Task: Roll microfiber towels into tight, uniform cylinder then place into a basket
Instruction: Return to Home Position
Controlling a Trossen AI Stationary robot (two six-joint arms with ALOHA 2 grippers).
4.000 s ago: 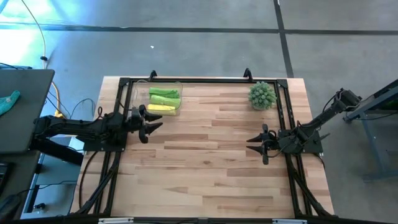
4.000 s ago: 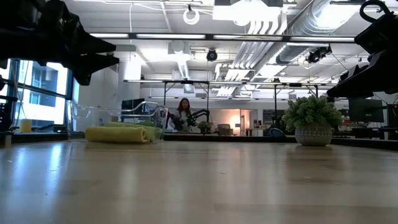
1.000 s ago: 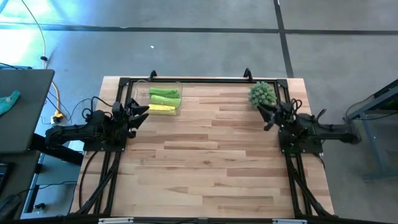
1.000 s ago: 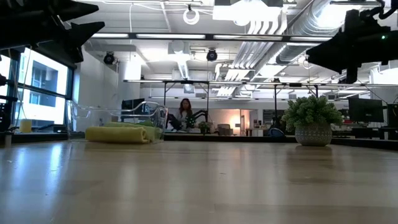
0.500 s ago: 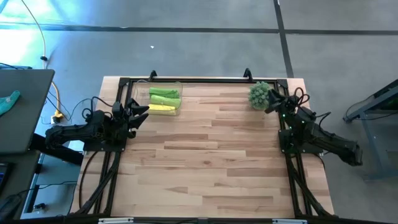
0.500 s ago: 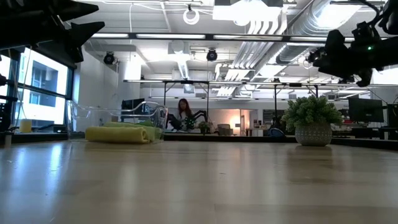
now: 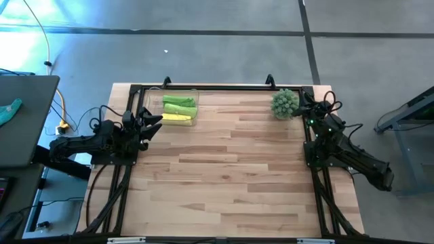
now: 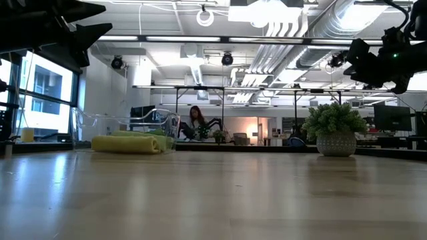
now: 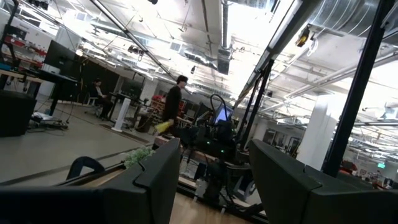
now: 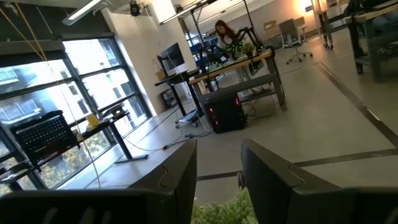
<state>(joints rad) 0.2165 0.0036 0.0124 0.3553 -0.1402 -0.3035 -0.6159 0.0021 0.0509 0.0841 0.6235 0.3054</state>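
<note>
from above, the basket [image 7: 197, 110] sits in the upper left part of the frame, on the wooden table [image 7: 230, 169]. the rolled towels lie inside it: the green towels [image 7: 180, 102] nearer the top, and the yellow towel [image 7: 176, 118] right below them, touching. the left gripper [image 7: 154, 123] is just to the lower left of the basket, close to it but not touching. its two fingers are apart and hold nothing. the right gripper [image 7: 302, 103] is in the upper right, just beside the round green plant [image 7: 285, 104]. in the low view the yellow towel lies at the left of the frame, in front of the green ones, with the clear wall of the basket around them. the plant stands at the right. the left gripper hangs dark in the upper left corner and the right gripper in the upper right, above the plant. a person [image 8: 197, 121] sits far back in the room. in the left wrist view the two dark fingers stand apart with only the room between them. in the right wrist view the fingers are apart too, with the top of the plant low in the frame between them.
</note>
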